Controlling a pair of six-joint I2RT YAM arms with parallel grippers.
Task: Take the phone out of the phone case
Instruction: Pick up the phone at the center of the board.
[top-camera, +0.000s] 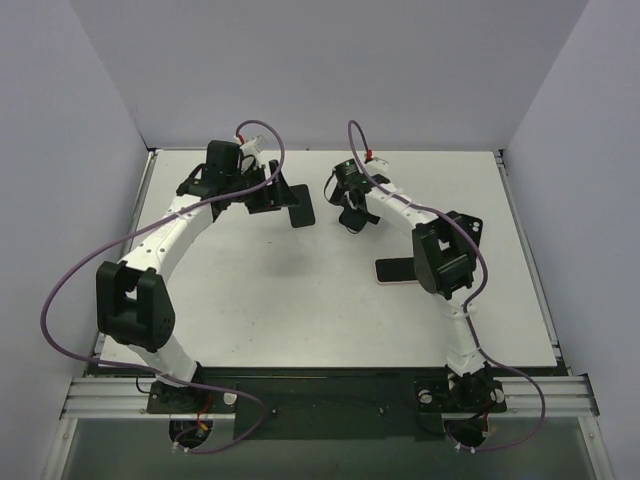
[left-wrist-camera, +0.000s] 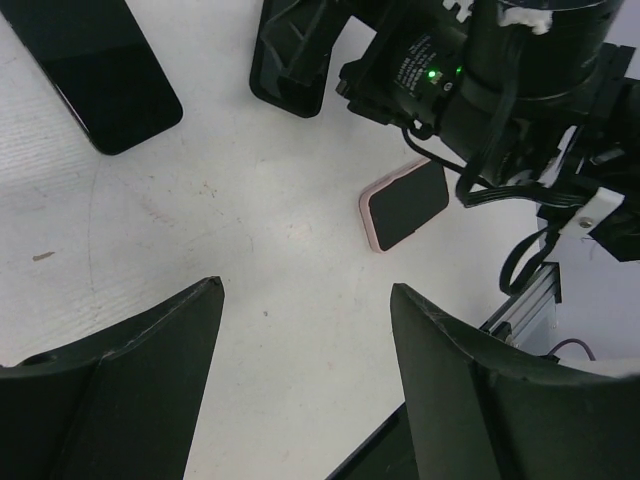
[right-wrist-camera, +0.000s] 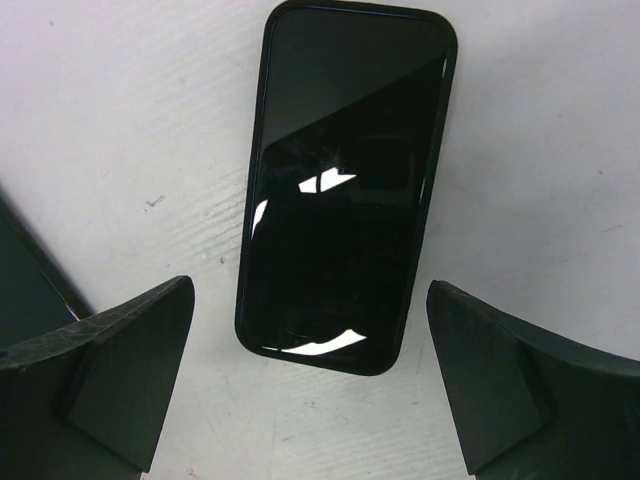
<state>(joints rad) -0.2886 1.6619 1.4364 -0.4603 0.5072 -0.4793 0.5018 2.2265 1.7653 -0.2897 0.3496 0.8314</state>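
A black phone (right-wrist-camera: 345, 190) with a dark rim lies flat, screen up, on the white table; the top view shows the phone (top-camera: 299, 205) at the back centre. My right gripper (right-wrist-camera: 310, 288) hovers over its near end, open, with a finger on either side and neither touching. My left gripper (left-wrist-camera: 305, 290) is open over bare table, with the phone (left-wrist-camera: 100, 75) straight ahead of it. A pink phone case (left-wrist-camera: 405, 205) with a dark face lies apart from the phone. In the top view the case (top-camera: 393, 270) is partly hidden under the right arm.
The right arm's wrist and camera (left-wrist-camera: 470, 70) hang close in front of the left gripper. A dark edge (right-wrist-camera: 20, 285) shows at the left of the right wrist view. Grey walls enclose the table (top-camera: 300, 320) on three sides.
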